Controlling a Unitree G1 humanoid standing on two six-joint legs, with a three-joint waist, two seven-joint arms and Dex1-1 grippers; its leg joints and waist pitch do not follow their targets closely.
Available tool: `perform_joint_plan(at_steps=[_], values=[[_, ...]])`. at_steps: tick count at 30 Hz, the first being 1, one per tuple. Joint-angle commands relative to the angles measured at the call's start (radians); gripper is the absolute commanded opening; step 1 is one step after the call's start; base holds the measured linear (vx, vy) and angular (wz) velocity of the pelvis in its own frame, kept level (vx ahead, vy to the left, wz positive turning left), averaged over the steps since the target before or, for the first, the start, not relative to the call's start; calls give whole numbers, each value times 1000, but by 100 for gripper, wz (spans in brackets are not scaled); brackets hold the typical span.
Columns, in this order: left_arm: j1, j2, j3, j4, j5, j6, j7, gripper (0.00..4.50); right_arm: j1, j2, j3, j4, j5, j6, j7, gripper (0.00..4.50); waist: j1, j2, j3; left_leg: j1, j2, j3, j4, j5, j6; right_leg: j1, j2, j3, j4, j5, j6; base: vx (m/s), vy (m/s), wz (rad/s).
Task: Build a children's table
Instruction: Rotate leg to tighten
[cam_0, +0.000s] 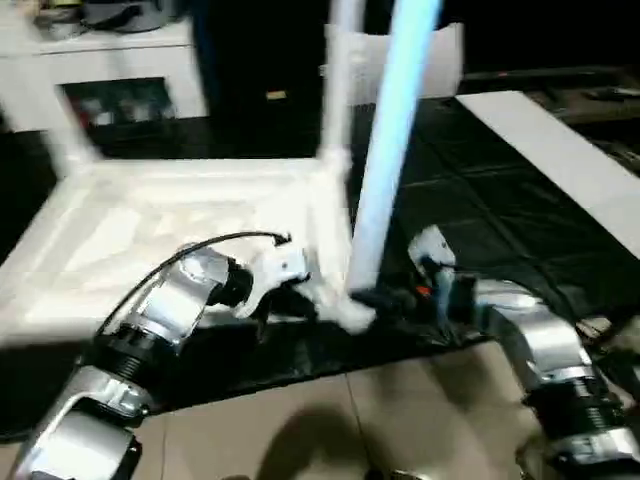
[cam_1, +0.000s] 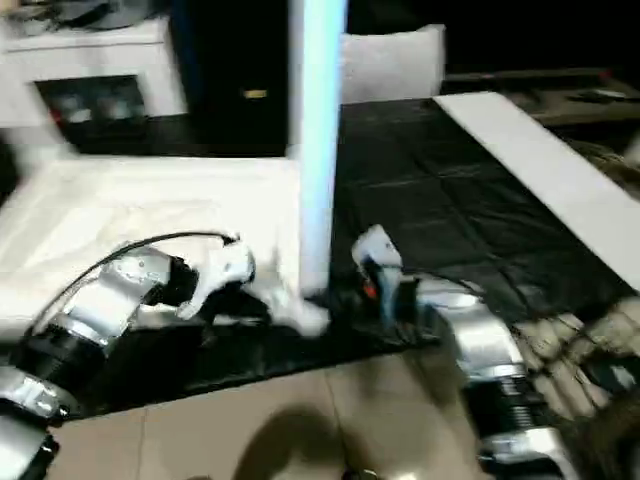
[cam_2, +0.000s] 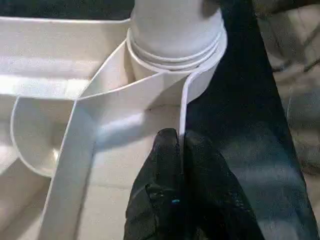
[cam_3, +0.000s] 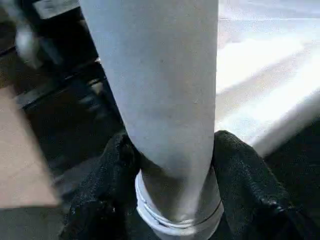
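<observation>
While the tabletop (cam_0: 150, 230) lies ribs-up on the black mat (cam_0: 480, 220), R claw (cam_3: 170, 200) pinches a leg (cam_0: 385, 150) upright at the near corner socket (cam_2: 175, 45). L claw (cam_2: 177, 150) is pressed shut on the rim (cam_2: 182, 110) beside it. Another leg (cam_0: 340, 90) stands behind. Cabinet (cam_0: 110, 70) far left, white board (cam_0: 560, 150) right.

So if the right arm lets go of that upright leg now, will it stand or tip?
Probably stand, though the leg is long and narrow, rising high above the right gripper, which holds it low down. Its ringed end sits in the tabletop corner socket, but how deep is unclear. A smooth tube like this would likely roll once down.
</observation>
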Motion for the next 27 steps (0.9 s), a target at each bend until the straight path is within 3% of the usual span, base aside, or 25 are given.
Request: perform_joint_plan(at_steps=[1,2,3,4,5,6,9,10,11,14,15,17,20,22,24,26,27], values=[[-8,-118,30,-88,-39,88,141,0,-58,120,6,51,-37,28,-239,191,-18,12,-62,0,3,-8,-73,-397,15,65,-35,-5,-109,-634,19,0,0,0],[-8,-128,34,-88,-35,96,162,0,-64,132,1,58,-41,29,-266,191,-29,15,-64,-3,10,-14,-79,-414,12,72,-38,-3,-101,-600,12,0,0,0],[-8,-138,40,-89,-31,104,182,0,-69,145,-3,65,-46,30,-294,191,-47,10,-64,-14,13,-21,-85,-438,10,82,-37,-3,-95,-570,12,0,0,0],[-12,-171,60,-86,-28,122,246,0,-88,183,-19,92,-55,22,-373,191,-50,12,-65,-4,10,-19,-84,-448,15,76,-38,-2,-101,-573,8,0,0,0],[-18,-202,79,-79,-24,131,307,0,-104,214,-32,116,-63,8,-436,191,-67,6,-67,0,-6,-11,-73,-411,20,66,-44,1,-106,-568,-18,0,0,0],[-23,-231,96,-74,-20,139,362,0,-118,238,-41,138,-73,-6,-487,191,-75,1,-70,-4,-11,-8,-71,-383,32,65,-44,5,-104,-556,-31,0,0,0],[-32,-279,122,-75,-16,148,445,0,-139,264,-44,176,-101,-30,-550,191,-78,4,-73,-8,-8,-6,-72,-338,49,64,-45,16,-94,-504,-61,0,0,0],[-34,-298,127,-85,-14,163,470,0,-146,270,-47,191,-111,-56,-561,191,-79,3,-75,-17,-5,-5,-74,-308,58,67,-43,23,-84,-461,-81,0,0,0],[-35,-303,124,-89,-9,167,478,0,-149,273,-60,196,-103,-72,-562,247,-75,0,-78,-17,-5,-1,-72,-276,68,67,-44,29,-80,-430,-97,0,0,0],[-34,-296,116,-91,7,168,490,0,-150,275,-91,192,-74,-95,-549,260,-60,-5,-85,-27,-7,5,-65,-172,99,69,-43,45,-54,-323,-145,35,-17,4],[-33,-288,114,-91,9,167,486,0,-147,265,-87,185,-77,-107,-538,282,-52,-1,-89,-29,-7,6,-61,-114,114,69,-42,50,-39,-259,-167,56,-33,3],[-29,-267,105,-91,15,157,471,0,-137,242,-80,174,-82,-133,-515,291,-39,-2,-97,-37,-9,6,-51,-20,146,72,-41,55,-18,-140,-197,52,-36,0],[-19,-225,91,-92,13,137,418,0,-109,195,-70,140,-72,-163,-440,311,-13,-7,-97,-37,-14,10,-41,52,198,67,-36,60,1,-36,-233,0,0,0],[-15,-203,84,-91,11,127,390,0,-90,166,-64,116,-61,-167,-384,329,-6,-4,-94,-35,-11,13,-42,35,205,67,-38,59,-3,-68,-229,0,0,0],[-11,-171,74,-88,4,110,341,0,-58,112,-55,78,-49,-165,-289,340,7,-6,-87,-30,-6,16,-48,-22,184,65,-35,59,-15,-163,-203,0,0,0],[-8,-148,65,-83,2,88,303,0,-39,72,-54,57,-31,-165,-217,367,19,-4,-79,-22,-4,17,-55,-109,135,62,-34,57,-33,-300,-158,0,0,0],[-8,-139,60,-80,1,74,287,0,-33,58,-53,52,-24,-168,-193,367,20,-4,-78,-20,-3,18,-57,-125,123,60,-34,58,-37,-325,-147,0,0,0]])
